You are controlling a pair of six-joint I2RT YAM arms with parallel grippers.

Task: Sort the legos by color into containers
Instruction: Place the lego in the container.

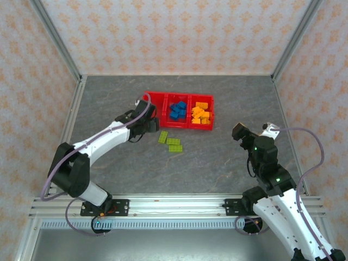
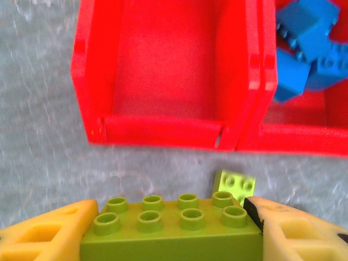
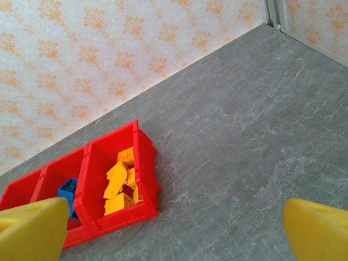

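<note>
Brick (image 2: 163,239), lime, clamped in left tool (image 2: 171,220), just short of red tray (image 2: 163,132) near wall, facing left compartment (image 2: 163,65); right tool (image 3: 176,231) spread wide over open worktop (image 3: 244,147)

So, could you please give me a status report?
Left jaws shut on green lego, facing empty left compartment. Right jaws open, empty. Nothing in the way.

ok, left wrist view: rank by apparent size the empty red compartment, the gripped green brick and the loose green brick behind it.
1. empty red compartment
2. gripped green brick, looks bigger because it is nearest the camera
3. loose green brick, partly hidden behind the gripped one, so its true size is unsure
</note>
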